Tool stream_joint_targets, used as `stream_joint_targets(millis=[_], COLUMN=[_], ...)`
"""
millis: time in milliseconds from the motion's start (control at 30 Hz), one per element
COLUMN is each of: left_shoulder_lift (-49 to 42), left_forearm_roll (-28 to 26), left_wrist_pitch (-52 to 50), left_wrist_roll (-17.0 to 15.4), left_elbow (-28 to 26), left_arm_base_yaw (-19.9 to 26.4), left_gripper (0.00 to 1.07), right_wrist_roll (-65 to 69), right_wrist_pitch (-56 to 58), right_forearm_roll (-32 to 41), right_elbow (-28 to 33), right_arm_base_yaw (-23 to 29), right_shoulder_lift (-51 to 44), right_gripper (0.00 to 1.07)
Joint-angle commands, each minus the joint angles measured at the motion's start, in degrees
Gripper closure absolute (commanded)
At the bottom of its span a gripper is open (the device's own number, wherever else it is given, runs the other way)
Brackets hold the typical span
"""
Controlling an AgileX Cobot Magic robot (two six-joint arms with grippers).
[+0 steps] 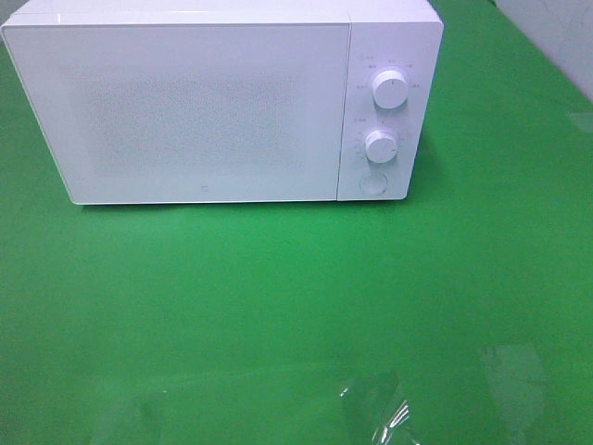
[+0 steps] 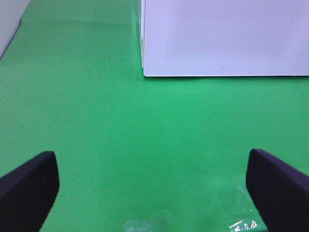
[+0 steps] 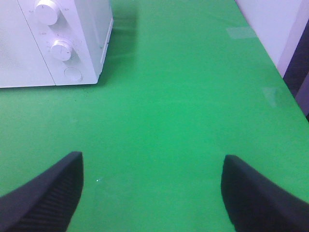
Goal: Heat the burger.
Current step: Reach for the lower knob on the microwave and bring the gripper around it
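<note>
jaws on both your arms stand wide apart, holding nothing, above the green bench (image 1: 278, 306); the white microwave (image 1: 204, 102) sits shut.

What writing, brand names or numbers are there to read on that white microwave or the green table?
Marks around the upper knob: too small to read.
Marks around the lower knob: too small to read.
Tiny mark low on the microwave door: blurred, unreadable.
White marks on the clear film, left wrist view: blurred, unreadable.
Nothing reads clearly.
</note>
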Motion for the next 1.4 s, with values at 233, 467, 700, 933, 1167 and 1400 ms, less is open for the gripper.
stream_joint_targets(millis=[233, 467, 700, 933, 1167, 1400], left_shoulder_lift=[-1.38, -1.38, -1.38, -1.38, -1.38, -1.38], left_forearm_roll=[-0.06, -0.06, -0.06, -0.06, -0.06, -0.06], left_wrist_pitch=[-0.17, -0.17, -0.17, -0.17, -0.17, -0.17], left_wrist_roll=[-0.29, -0.29, -0.29, -0.29, -0.29, -0.29], left_elbow=[0.06, 0.06, 0.06, 0.06, 0.06, 0.06], left_arm_base_yaw=[0.11, 0.11, 0.11, 0.11, 0.11, 0.11], left_gripper=[0.1, 0.1, 0.1, 0.1, 0.1, 0.1], right_wrist_roll=[0.0, 0.0, -0.17, -0.17, -0.17, 0.74], right_wrist_pitch=[-5.67, -14.15, -24.64, -40.22, -49.85, -62.11], right_forearm_roll=[-0.06, 0.34, 0.57, 0.57, 0.34, 0.74], right_elbow=[-1.2, -0.86, 3.09, 9.17, 12.03, 13.35], right_arm_base_yaw=[-0.34, -0.34, -0.34, -0.34, -0.34, -0.34], right_shoulder_lift=[4.47, 8.48, 12.38, 16.96, 20.86, 34.38], right_gripper=[0.32, 0.32, 0.32, 0.32, 0.32, 0.32])
